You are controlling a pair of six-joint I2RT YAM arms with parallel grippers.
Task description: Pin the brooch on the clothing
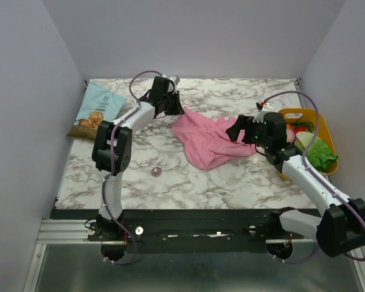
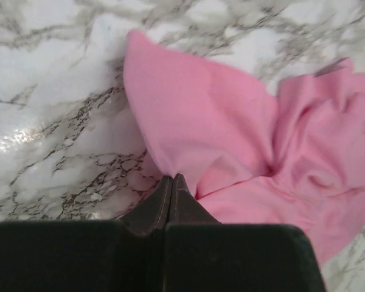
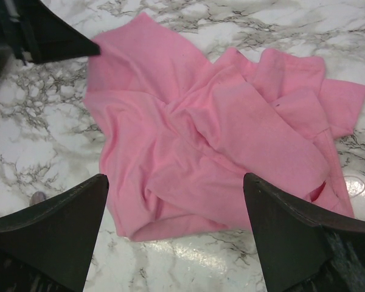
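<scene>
**Brooch off the shirt, near-left of it; only your right gripper is free**

The brooch [image 1: 156, 172] lies alone on the bare table [image 1: 231, 176], apart from the shirt [image 1: 210, 140] and off its near-left edge, close beside the left arm's elbow. It is round, so it has no long axis to line up with. Any approach angle serves.

Your left gripper [image 1: 177, 112] is at the far side of the table. Its wrist view shows the jaws closed tight on a pinch of the shirt's edge [image 2: 172, 182], with the cloth puckering up into the tips. From that gripper, the brooch lies back toward the arm bases and a little left.

Your right gripper [image 1: 240, 129] hangs over the shirt's right side with its jaws spread wide and nothing between them. The crumpled shirt fills the gap in its wrist view. From it, the brooch lies to the left and toward you, with the whole shirt in between.

The left gripper looks somewhat nearer to the brooch, but it is occupied. The free right gripper would have to cross over the shirt to reach it. The shirt is bunched and folded over itself, so I judge there is no flat patch ready for pinning.
</scene>
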